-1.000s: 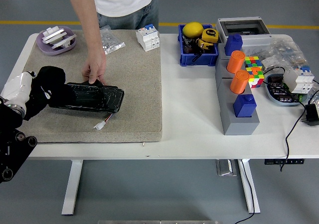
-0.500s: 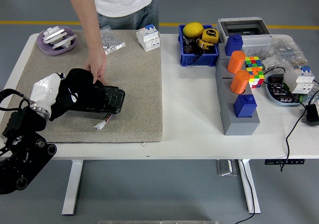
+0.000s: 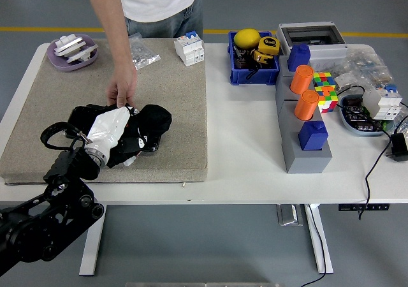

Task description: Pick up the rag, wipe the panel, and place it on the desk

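Observation:
A black rag (image 3: 152, 122) lies bunched over the right end of the black panel (image 3: 81, 117), which rests on the beige mat (image 3: 172, 95). My left hand (image 3: 121, 131) is white and sits on the rag, fingers curled into the cloth and pressing it on the panel. Most of the panel is hidden under my hand and the rag; only its left end shows. A person's hand (image 3: 121, 92) holds the panel's far edge. My right hand is out of view.
A purple dish (image 3: 71, 52) and a bag of parts (image 3: 141, 51) sit at the mat's back, with a white breaker (image 3: 190, 48) beside them. To the right stand a blue bin (image 3: 253, 57), a grey fixture with orange cylinders (image 3: 305, 118), and a colour cube (image 3: 324, 89).
My left hand has swept the rag to the right along the panel, from its left end to its right end. The person's hand has stayed on the panel's far edge.

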Available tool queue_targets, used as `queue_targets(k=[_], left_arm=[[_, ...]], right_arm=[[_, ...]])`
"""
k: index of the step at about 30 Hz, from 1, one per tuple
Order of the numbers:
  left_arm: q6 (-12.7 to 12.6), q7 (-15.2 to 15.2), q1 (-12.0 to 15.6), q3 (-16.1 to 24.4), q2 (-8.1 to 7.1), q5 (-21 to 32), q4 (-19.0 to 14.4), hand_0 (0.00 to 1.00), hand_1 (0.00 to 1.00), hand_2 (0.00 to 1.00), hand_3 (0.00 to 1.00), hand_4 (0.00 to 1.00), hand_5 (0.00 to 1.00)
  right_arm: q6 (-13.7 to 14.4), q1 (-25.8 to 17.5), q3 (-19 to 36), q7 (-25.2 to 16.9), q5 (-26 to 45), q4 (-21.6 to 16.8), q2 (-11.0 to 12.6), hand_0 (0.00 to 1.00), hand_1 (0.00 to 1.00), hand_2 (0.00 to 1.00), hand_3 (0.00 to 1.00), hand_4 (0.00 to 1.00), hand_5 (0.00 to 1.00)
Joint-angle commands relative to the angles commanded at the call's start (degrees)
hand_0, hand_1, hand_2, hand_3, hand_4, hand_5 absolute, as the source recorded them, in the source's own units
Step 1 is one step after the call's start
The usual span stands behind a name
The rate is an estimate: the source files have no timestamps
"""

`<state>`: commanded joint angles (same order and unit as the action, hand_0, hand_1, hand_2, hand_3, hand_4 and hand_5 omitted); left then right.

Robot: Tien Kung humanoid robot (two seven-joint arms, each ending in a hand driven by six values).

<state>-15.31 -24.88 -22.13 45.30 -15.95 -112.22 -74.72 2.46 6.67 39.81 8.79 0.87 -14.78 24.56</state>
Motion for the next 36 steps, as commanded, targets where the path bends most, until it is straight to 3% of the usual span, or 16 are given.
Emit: queue_targets(k=[8, 17, 36], left_arm=[[-0.01, -0.41, -0.27, -0.54, -0.03, -0.27, -0.83, 0.283, 0.403, 0.553, 0.471, 0.002, 0.002], [-0.24, -0.53, 0.37, 1.2, -0.14, -0.52, 1.14, 0.287, 0.402, 0.553, 0.47, 0.002, 0.002], [0.5, -1.92, 1.7, 10.59, -2.26, -3.28, 6.06, 0.295, 0.407, 0.554, 0.479, 0.002, 0.002]], right_arm=[[0.01, 0.06, 0.08, -0.09, -0.07, -0.03, 0.01, 0.745, 0.632, 0.629, 0.562, 0.908, 0.421], [0.04, 0.1, 0.16, -0.09, -0.17, -0.06, 0.01, 0.748, 0.631, 0.629, 0.562, 0.908, 0.421], [-0.04, 0.04, 0.18, 0.04, -0.18, 0.0, 0.06, 0.749, 0.631, 0.629, 0.562, 0.907, 0.419]])
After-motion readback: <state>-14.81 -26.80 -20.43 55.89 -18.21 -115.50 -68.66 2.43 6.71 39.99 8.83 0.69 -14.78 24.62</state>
